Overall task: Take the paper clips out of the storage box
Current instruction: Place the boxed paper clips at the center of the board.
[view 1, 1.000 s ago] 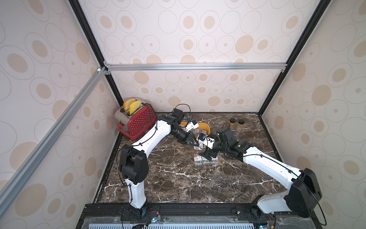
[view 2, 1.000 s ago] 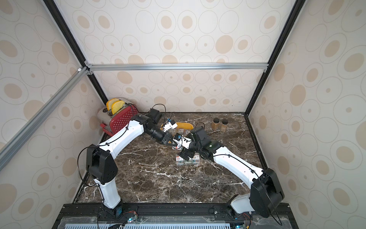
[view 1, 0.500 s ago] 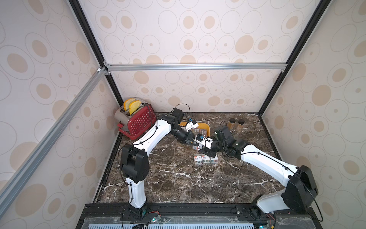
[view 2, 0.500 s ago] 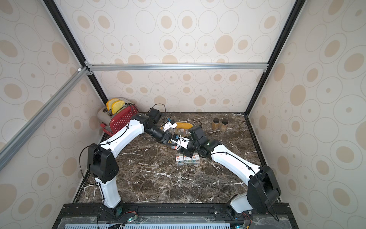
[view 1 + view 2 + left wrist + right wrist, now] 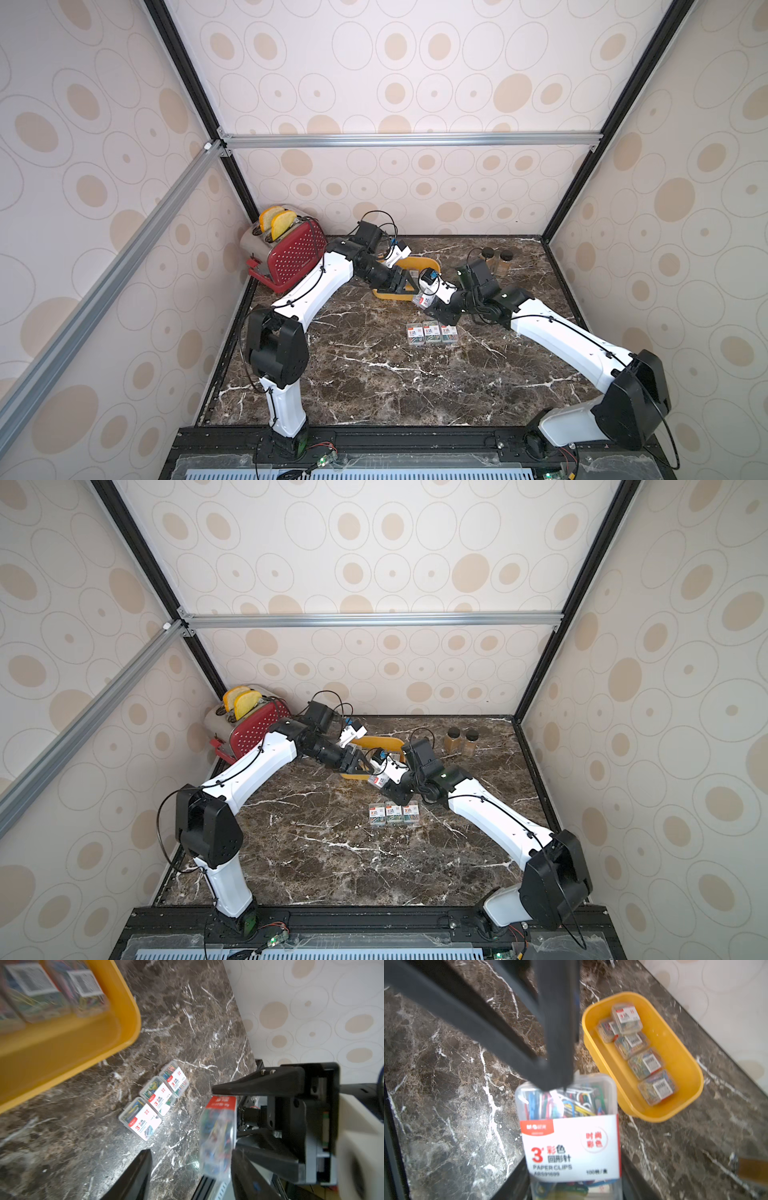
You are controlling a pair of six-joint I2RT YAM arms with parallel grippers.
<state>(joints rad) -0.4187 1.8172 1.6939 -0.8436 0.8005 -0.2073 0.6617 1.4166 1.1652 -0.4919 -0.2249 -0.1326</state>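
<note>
Gripping paper clips box [image 5: 571, 1138] w/ right tool [image 5: 226, 1119], left tool [image 5: 191, 1154] spread apart.

Bright, even light, soft shadows; top views sharp, wrist views blurred, the storage box [image 5: 72, 1043] smeared

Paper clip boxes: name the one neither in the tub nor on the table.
The box in the right gripper, held aloft; the others lie in the storage box or on the table.
</note>
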